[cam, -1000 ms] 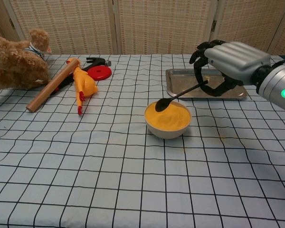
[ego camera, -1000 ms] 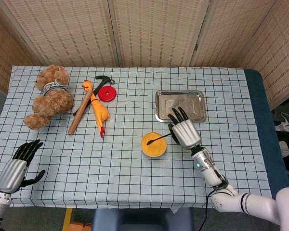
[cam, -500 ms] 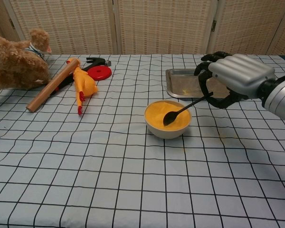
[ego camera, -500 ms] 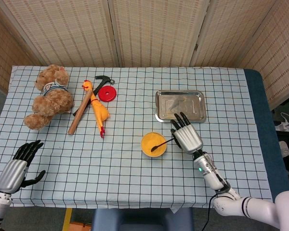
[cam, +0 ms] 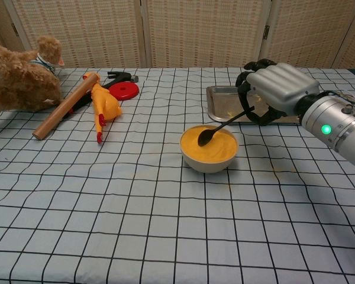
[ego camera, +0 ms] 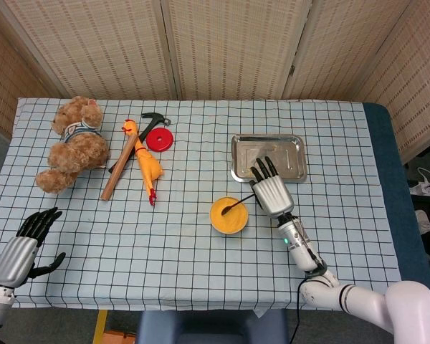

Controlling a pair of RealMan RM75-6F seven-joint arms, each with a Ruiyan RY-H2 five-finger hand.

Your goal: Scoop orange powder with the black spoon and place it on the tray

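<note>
1. The right hand grips the handle of the black spoon, fingers curled around it.
2. The spoon slants down and left from the hand, its scoop sitting in the orange powder of the bowl.
3. The metal tray lies just behind the hand on the desk.
4. The left hand hovers spread and holding nothing at the desk's near left corner.

No readable text, label, brand or number shows in either view; any fine print is perhaps too small.
</note>
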